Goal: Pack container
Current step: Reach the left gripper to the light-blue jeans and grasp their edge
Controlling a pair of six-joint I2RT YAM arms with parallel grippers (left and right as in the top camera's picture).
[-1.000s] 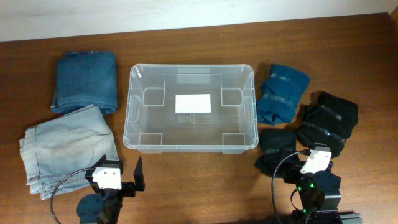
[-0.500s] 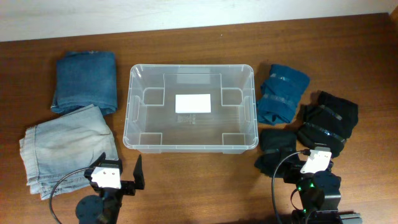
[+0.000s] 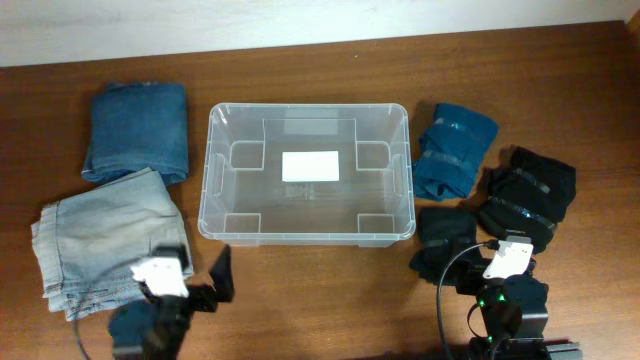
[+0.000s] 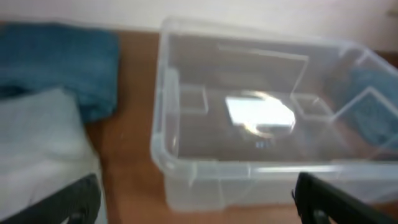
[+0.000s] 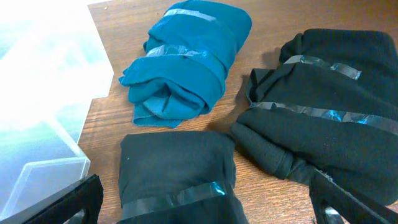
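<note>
The clear plastic container (image 3: 308, 175) stands empty mid-table, a white label (image 3: 310, 165) on its base; it also shows in the left wrist view (image 4: 249, 118). My left gripper (image 3: 195, 285) is open and empty at the front left, between the container and the light jeans (image 3: 105, 235). Its fingers are raised just short of the container's near left corner (image 4: 199, 202). My right gripper (image 3: 470, 275) is open and empty over a small black taped bundle (image 5: 177, 171). A teal taped bundle (image 5: 186, 62) and a larger black taped bundle (image 5: 329, 118) lie beyond it.
Folded dark blue jeans (image 3: 137, 130) lie at the back left, behind the light jeans. The teal bundle (image 3: 455, 148) and black bundles (image 3: 525, 195) lie right of the container. A pale wall strip runs along the table's far edge.
My left arm has risen and turned slightly, blurred in motion. The right arm and all the clothes have not moved.
</note>
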